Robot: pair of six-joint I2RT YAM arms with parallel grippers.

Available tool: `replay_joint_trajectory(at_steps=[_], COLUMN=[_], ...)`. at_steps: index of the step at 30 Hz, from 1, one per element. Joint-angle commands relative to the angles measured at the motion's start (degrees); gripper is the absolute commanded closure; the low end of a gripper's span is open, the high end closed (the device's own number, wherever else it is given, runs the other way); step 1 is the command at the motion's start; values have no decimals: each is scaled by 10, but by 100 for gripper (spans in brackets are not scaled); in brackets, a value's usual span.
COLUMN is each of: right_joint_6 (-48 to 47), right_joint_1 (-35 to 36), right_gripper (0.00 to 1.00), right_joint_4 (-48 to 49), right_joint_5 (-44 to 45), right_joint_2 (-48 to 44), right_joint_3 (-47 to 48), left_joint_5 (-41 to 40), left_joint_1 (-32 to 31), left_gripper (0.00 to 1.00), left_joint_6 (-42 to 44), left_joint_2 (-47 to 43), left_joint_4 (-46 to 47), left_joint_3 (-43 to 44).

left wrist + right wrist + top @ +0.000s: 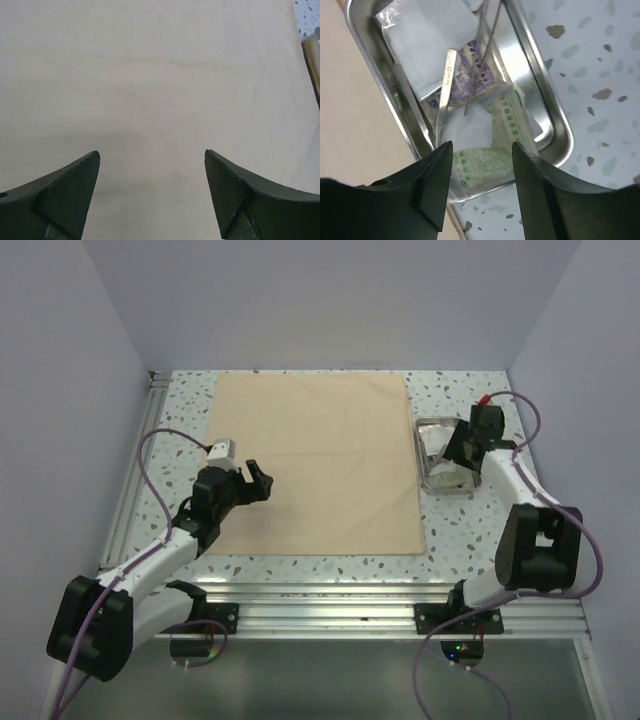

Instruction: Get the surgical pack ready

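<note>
The tan cloth [315, 465] lies flat and spread on the speckled table, and fills the left wrist view [160, 75]. The steel tray [428, 458] stands just right of the cloth's right edge. In the right wrist view the tray [547, 75] holds white and green sachets [495, 145], a clear sachet [427, 37] and thin metal instruments [445, 85]. My left gripper [262, 478] is open and empty over the cloth's left part. My right gripper [458, 455] is open and empty, well above the middle of the tray's right side.
White walls enclose the table at the back and both sides. A metal rail [130, 480] runs along the left edge and aluminium rails [330, 605] along the front. Bare speckled tabletop [560, 470] shows right of the tray.
</note>
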Motion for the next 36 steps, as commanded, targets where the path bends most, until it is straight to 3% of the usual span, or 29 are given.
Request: replay_joint_trajectory(at_steps=[1,6,13,20,27,36], right_joint_6=[20,18,48,68,15,-8], right_joint_1=[-10,-45,-75,-78,-84,-85], right_gripper=[46,48,49,46,41,41], right_joint_4=[35,23,1,39,8,14], right_joint_5=[84,84,41,88,37,33], right_joint_2=[-96,-90,-2,-29,87,178], right_joint_3=[-37,-27,1,-52,73,146], left_joint_5=[-1,10,23,24,23,22], left_joint_1=[-6,-13,-27,-36,-40,-40], left_gripper=[11,11,10,10,10,10], left_joint_6=[16,18,23,22,22,22], left_joint_2=[-7,-2,7,3,0,1], left_joint_4=[22,33,49,50,47,44], left_joint_3=[-1,-3,-2,-1,1,5])
